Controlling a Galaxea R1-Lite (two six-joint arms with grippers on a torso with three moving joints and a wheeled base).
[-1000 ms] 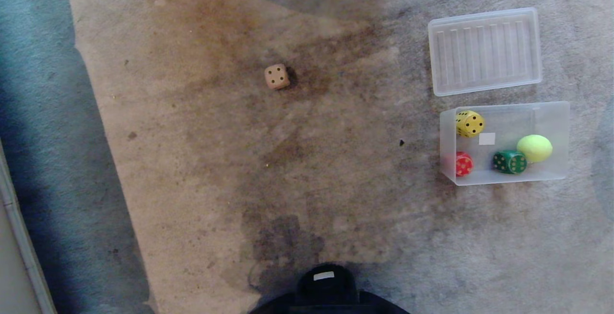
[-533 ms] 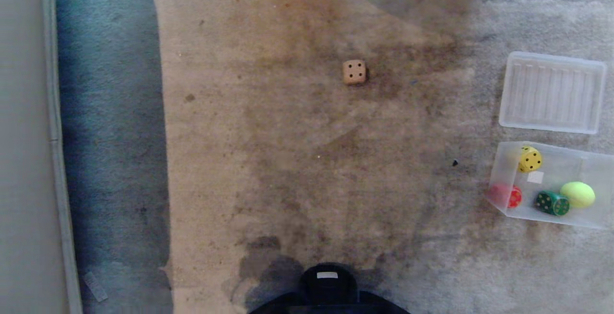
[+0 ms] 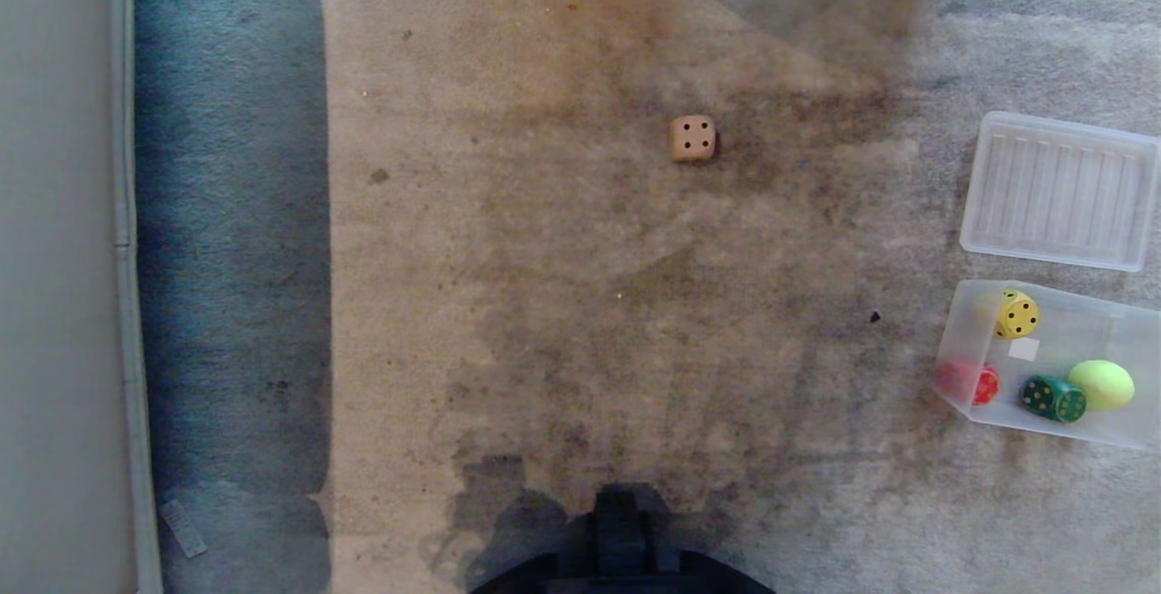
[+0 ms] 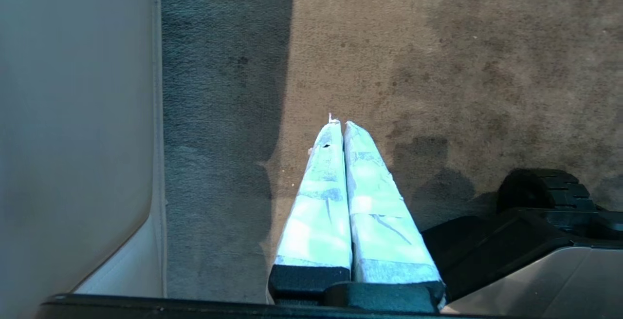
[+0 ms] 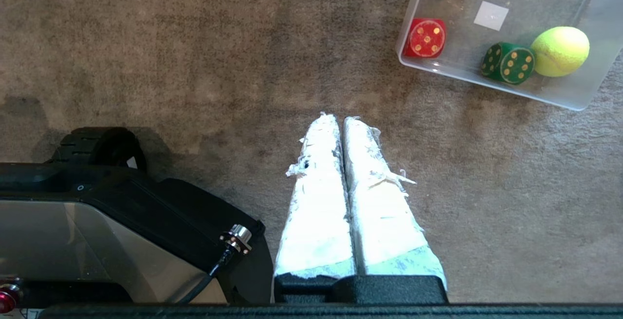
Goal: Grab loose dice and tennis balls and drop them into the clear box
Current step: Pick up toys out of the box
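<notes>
Tan die (image 3: 692, 138) loose mid-carpet (image 3: 562, 304), well apart from clear box (image 3: 1125, 435) at carpet's right edge, holding yellow die (image 3: 1017, 314) and tennis ball (image 3: 1101, 384); left gripper (image 4: 339, 124) and right gripper (image 5: 335, 117) parked beside the base, fingers pressed together, empty

The tan die (image 3: 693, 138) sits alone on open carpet (image 3: 544, 304), far and a little right of centre, with bare floor on every side. At the right, the clear box (image 3: 961, 340) and, just beyond it, the flat lid (image 3: 1059, 190) crowd that edge; a narrow strip of carpet separates them. A wall (image 3: 54, 258) closes off the left. The robot's base (image 3: 626, 558) blocks the near middle.
</notes>
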